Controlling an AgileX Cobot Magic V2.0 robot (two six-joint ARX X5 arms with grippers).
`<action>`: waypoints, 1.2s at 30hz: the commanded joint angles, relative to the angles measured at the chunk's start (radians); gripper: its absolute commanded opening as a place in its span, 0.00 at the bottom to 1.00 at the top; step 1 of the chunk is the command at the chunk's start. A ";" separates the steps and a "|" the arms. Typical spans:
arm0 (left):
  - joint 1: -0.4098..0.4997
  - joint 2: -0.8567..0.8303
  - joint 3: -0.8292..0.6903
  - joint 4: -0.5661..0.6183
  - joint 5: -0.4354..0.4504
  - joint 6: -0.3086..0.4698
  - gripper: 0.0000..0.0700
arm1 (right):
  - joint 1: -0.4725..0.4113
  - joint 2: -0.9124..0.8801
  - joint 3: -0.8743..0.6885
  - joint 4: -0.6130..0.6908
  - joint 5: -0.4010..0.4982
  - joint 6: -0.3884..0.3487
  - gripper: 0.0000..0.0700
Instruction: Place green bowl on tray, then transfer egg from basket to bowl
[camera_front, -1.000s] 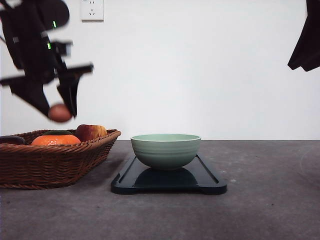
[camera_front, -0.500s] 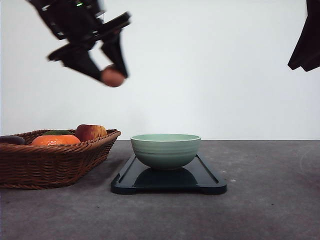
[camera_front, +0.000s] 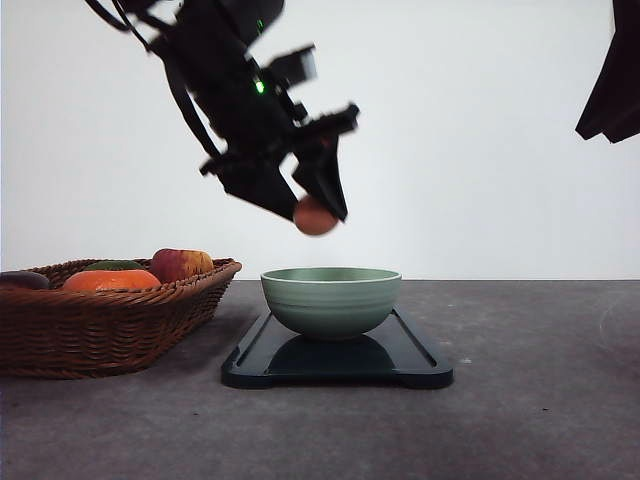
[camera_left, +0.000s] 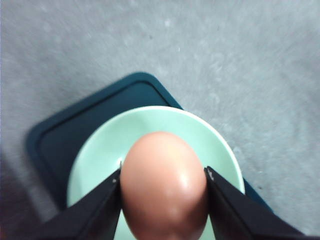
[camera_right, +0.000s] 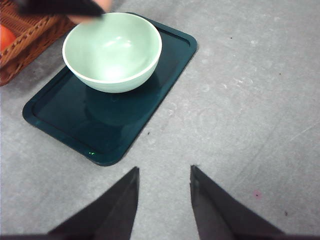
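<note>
The pale green bowl (camera_front: 331, 300) stands on the dark tray (camera_front: 337, 362) in the middle of the table. My left gripper (camera_front: 316, 212) hangs just above the bowl's left half, shut on the reddish-brown egg (camera_front: 314, 216). In the left wrist view the egg (camera_left: 164, 186) sits between both fingers, with the bowl (camera_left: 107, 152) and the tray (camera_left: 65, 142) directly beneath it. The wicker basket (camera_front: 100, 320) is at the left. My right gripper (camera_right: 164, 187) is open and empty, raised over bare table beside the tray (camera_right: 120, 120) and bowl (camera_right: 112, 51).
The basket holds an orange fruit (camera_front: 111, 280), a red-yellow apple (camera_front: 181, 264) and a dark item (camera_front: 22, 280) at its left end. A corner of the basket (camera_right: 25, 35) shows in the right wrist view. Grey tabletop lies open to the right of the tray.
My left gripper has carried the egg from above the basket, up and to the right, then lowered it to just over the bowl. The right arm has not moved.
</note>
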 joint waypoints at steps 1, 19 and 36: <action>-0.015 0.034 0.023 0.033 -0.002 0.019 0.38 | 0.004 0.006 0.005 0.003 0.000 0.011 0.28; -0.032 0.162 0.023 0.077 -0.003 0.018 0.38 | 0.004 0.006 0.005 0.002 0.000 0.011 0.28; -0.031 0.177 0.023 0.077 -0.007 0.018 0.39 | 0.004 0.006 0.005 -0.019 0.000 0.011 0.28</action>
